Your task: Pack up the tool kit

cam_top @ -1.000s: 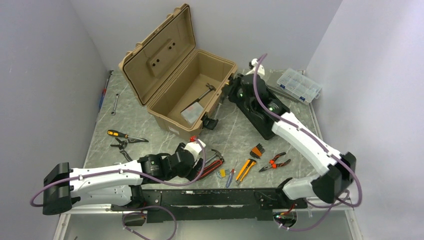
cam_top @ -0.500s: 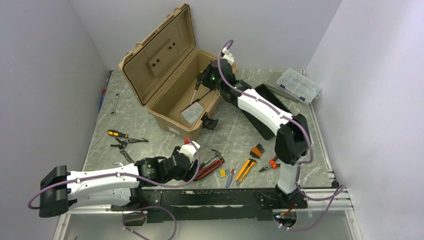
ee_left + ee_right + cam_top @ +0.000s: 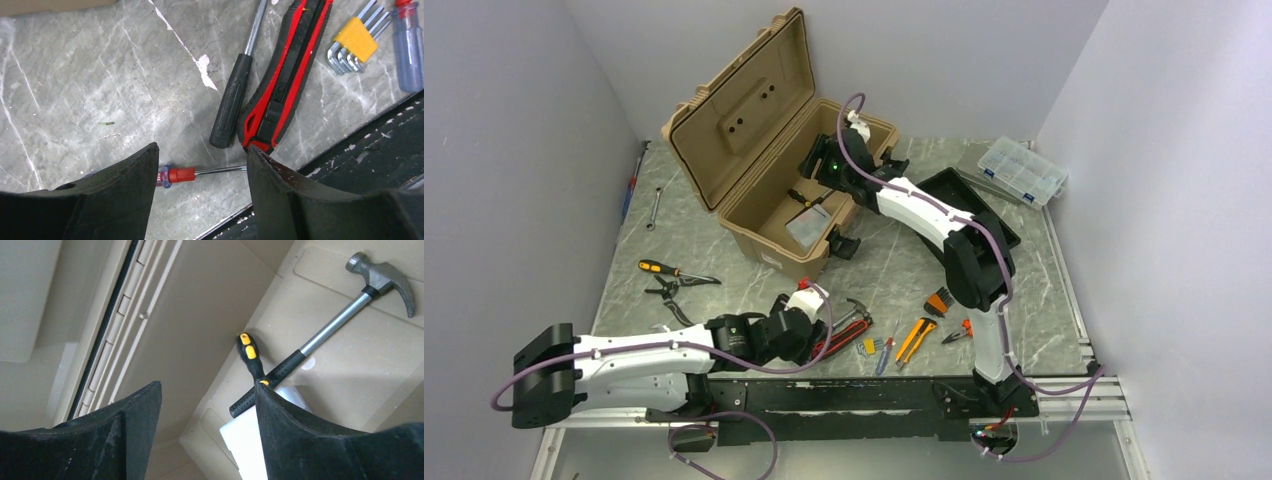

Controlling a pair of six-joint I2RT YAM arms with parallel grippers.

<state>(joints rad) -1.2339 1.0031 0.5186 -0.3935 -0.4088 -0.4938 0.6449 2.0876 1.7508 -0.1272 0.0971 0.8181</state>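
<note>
Swung over from the tray (image 3: 946, 182), the right gripper (image 3: 207, 390) now hangs open inside the toolbox (image 3: 764, 215), lid up at the table's (image 3: 894, 270) far side; a yellow-black screwdriver (image 3: 248, 352) lies across the steel hammer (image 3: 345, 305) on its smooth tan floor. Left gripper (image 3: 200, 150), open too, hovers over a slim red-collared screwdriver (image 3: 182, 175). Knife (image 3: 280, 95), hex keys (image 3: 352, 42), pliers (image 3: 667, 292) and tray are not packed yet: early days, I'd say.

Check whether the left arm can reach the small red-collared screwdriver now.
Probably yes: the left gripper hangs open over the small screwdriver, which runs from one finger to the other, nothing lying on it.
</note>
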